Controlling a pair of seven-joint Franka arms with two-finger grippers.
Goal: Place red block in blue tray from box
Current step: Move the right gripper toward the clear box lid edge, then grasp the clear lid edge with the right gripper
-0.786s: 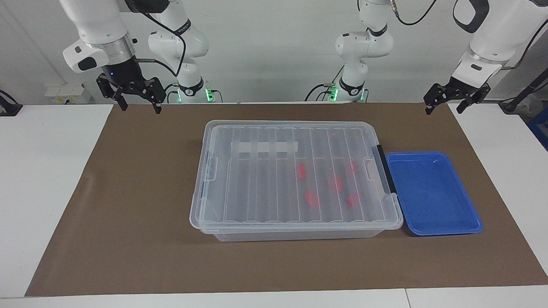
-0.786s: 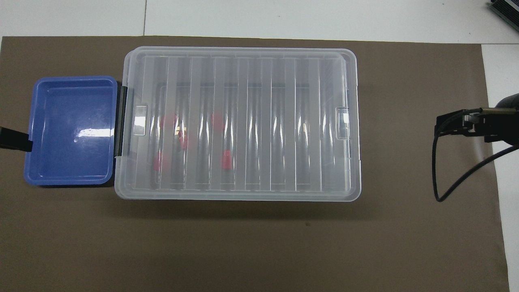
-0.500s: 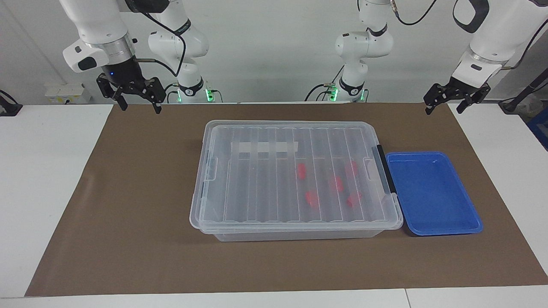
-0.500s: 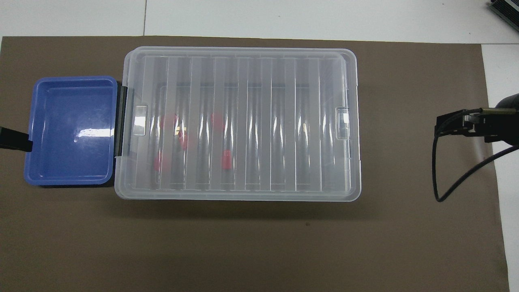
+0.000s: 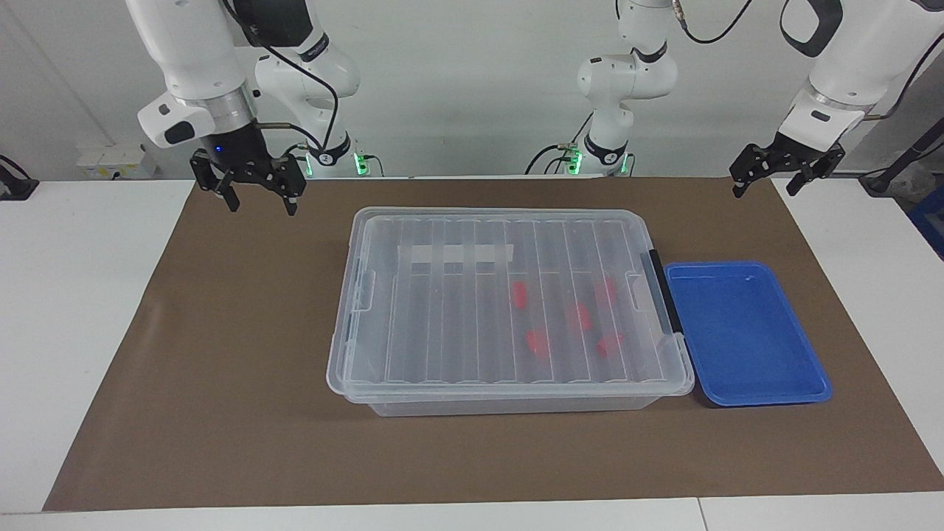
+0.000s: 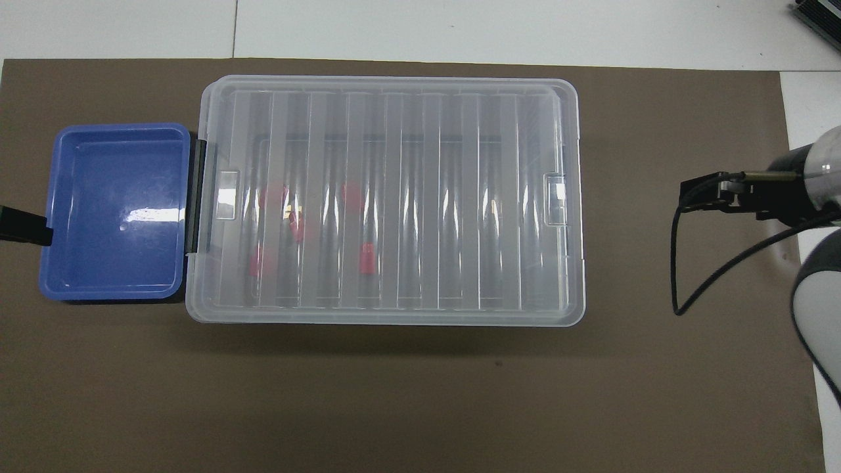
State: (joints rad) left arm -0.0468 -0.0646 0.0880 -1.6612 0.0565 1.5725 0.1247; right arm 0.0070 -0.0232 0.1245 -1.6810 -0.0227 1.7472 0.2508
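Across the facing view, our right gripper (image 5: 261, 203) hung wide over the mat's (image 5: 221, 354) corner; our left gripper (image 5: 763, 186) waited, also wide, empty. From overhead, a red block (image 6: 368, 257) lay inside the box (image 6: 387, 197), lid shut; the blue tray (image 6: 115, 210) held nothing. Everything remained undone.

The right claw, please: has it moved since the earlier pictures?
Yes. The right claw has come down and toward the clear lidded box, now over the brown mat rather than its edge.
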